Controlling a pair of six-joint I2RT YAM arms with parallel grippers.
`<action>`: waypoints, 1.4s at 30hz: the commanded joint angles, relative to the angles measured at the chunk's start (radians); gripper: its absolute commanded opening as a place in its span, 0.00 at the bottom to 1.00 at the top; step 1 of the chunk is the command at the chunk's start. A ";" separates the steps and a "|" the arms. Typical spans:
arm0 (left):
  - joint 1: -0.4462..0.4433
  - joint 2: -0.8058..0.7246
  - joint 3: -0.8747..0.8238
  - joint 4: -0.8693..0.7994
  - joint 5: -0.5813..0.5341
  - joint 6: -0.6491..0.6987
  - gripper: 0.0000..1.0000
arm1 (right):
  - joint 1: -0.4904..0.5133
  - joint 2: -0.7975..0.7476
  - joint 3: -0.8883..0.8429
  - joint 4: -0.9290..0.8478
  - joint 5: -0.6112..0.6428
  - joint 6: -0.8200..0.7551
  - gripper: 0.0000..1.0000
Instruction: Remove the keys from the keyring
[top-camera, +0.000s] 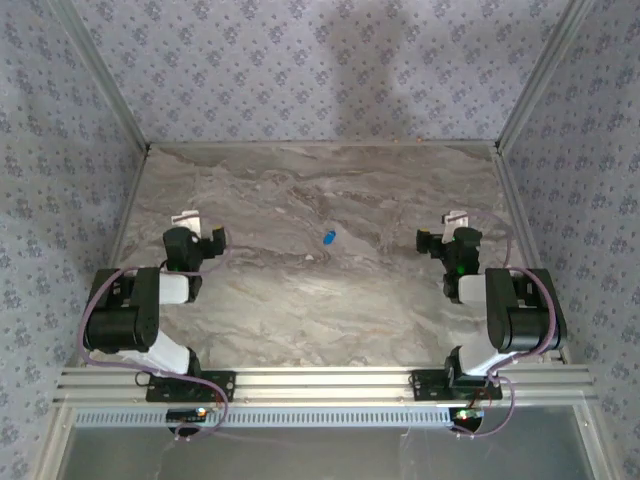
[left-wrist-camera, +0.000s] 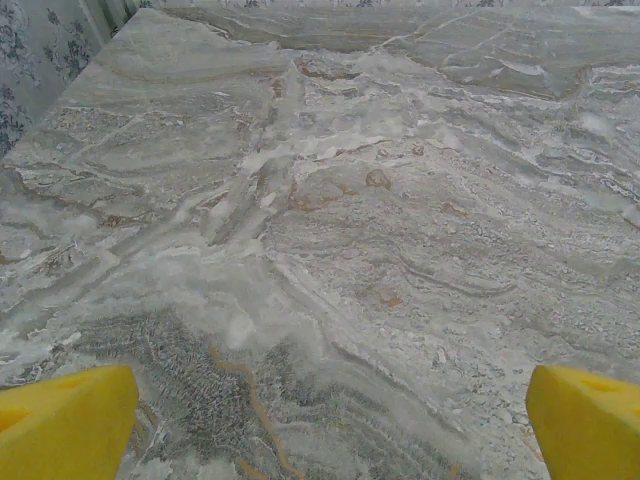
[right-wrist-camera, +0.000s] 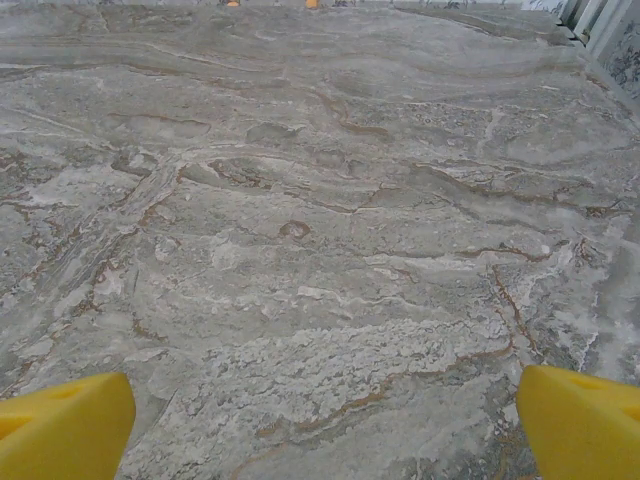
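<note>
Keys (top-camera: 328, 237) lie mid-counter (top-camera: 300, 320), well apart from left pincer (top-camera: 200, 228) and right pincer (top-camera: 441, 230). Both gape wide, empty. Likely tiny, light, skittish: pinch the blue body across its narrow sides.

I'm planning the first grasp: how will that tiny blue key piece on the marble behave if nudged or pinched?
The keys look tiny on the wide table, so probably very light and easily flicked away. The marble looks smooth, so they would likely slide when pushed. They seem to lie flat, so rolling looks unlikely.
</note>
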 joint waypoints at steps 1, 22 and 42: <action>0.000 -0.005 0.022 0.004 0.015 -0.007 0.99 | -0.007 -0.004 0.020 -0.004 -0.011 0.013 1.00; 0.001 -0.005 0.022 0.004 0.016 -0.007 0.99 | -0.007 -0.004 0.020 -0.004 -0.013 0.013 1.00; 0.000 -0.125 0.182 -0.375 -0.041 -0.039 0.99 | -0.005 -0.189 0.111 -0.296 0.025 0.028 1.00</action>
